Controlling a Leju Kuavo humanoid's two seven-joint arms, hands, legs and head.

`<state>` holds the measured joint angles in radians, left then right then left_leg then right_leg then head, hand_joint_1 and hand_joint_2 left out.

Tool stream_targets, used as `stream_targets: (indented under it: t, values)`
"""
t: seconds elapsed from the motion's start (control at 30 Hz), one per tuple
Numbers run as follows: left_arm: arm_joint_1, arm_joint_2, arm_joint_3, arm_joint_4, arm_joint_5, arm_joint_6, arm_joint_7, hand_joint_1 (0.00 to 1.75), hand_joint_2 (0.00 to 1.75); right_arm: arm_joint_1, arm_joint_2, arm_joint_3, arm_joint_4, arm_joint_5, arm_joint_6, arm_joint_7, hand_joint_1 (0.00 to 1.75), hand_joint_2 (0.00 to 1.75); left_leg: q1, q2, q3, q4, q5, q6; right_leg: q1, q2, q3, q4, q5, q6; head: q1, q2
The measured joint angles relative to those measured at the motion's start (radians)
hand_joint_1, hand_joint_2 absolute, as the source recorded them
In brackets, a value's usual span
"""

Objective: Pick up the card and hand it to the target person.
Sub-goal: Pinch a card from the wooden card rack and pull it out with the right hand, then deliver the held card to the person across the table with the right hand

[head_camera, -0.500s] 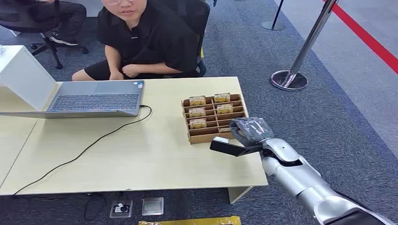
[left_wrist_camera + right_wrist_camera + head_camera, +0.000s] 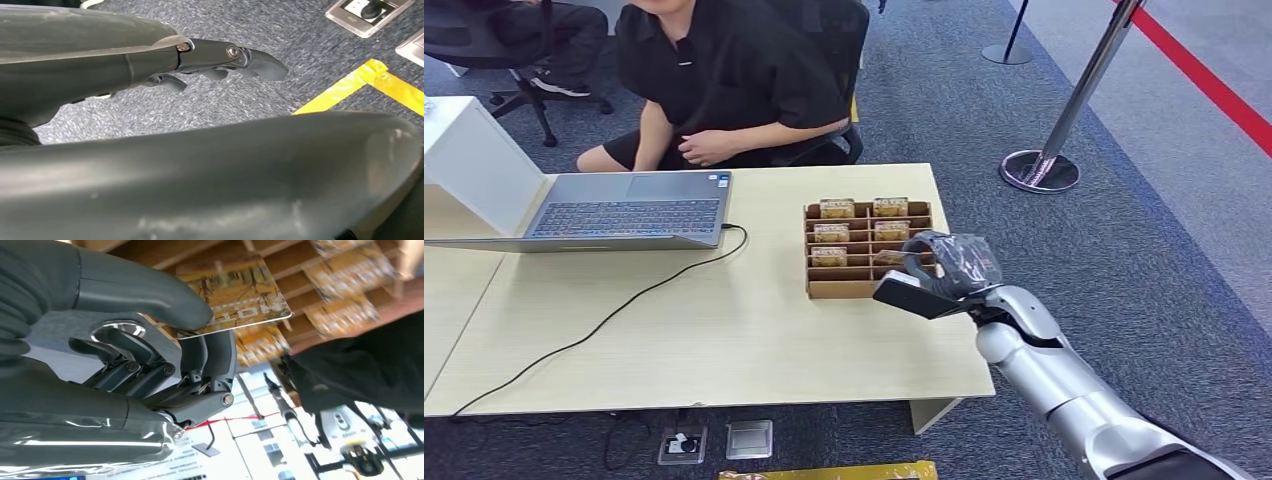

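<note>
A yellow-brown printed card [image 2: 235,290] is pinched between the thumb and fingers of my right hand [image 2: 150,350]. Seen from the head view, that right hand [image 2: 949,265] hovers at the near right corner of the brown divided card box [image 2: 854,288] on the pale wooden table [image 2: 724,340]. More cards of the same print stand in the box's slots [image 2: 836,209]. A person in a black shirt [image 2: 724,70] sits behind the table's far edge. My left hand [image 2: 225,60] hangs over grey carpet, its fingers loosely extended and holding nothing.
An open grey laptop [image 2: 624,215] sits at the table's far left, with a black cable [image 2: 624,305] trailing toward the near edge. A white box [image 2: 469,160] stands left of the laptop. A metal stanchion [image 2: 1044,165] rises from the carpet at right.
My right hand has risen slightly with the card. The card box has shifted a little to the left. The person has leaned back and upward.
</note>
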<state>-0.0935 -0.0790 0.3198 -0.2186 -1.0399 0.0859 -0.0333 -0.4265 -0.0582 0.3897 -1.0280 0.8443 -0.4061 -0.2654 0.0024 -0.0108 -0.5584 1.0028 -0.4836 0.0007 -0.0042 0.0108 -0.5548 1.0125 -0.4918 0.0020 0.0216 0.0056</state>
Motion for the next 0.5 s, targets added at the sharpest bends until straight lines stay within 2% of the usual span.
stream_targets:
  t: [0.2, 0.5]
  values:
    - [0.001, -0.001, 0.003, 0.0, -0.012, 0.014, 0.002, 0.0, 0.0, -0.004, 0.029, -0.037, -0.073, -0.094, -0.144, -0.079, 1.75, 1.75, 0.0, 0.0, 0.0, 0.0, 0.0, 0.0, 0.0, 0.0, 0.0, 0.0, 0.0, 0.0, 0.0, 0.0]
    - [-0.002, -0.005, 0.003, 0.0, -0.03, 0.013, 0.001, 0.0, 0.0, -0.017, 0.08, -0.034, -0.131, -0.115, -0.173, -0.124, 1.75, 1.75, 0.0, 0.0, -0.001, 0.0, 0.0, 0.0, 0.0, 0.0, 0.0, 0.0, 0.0, 0.0, 0.001, 0.0]
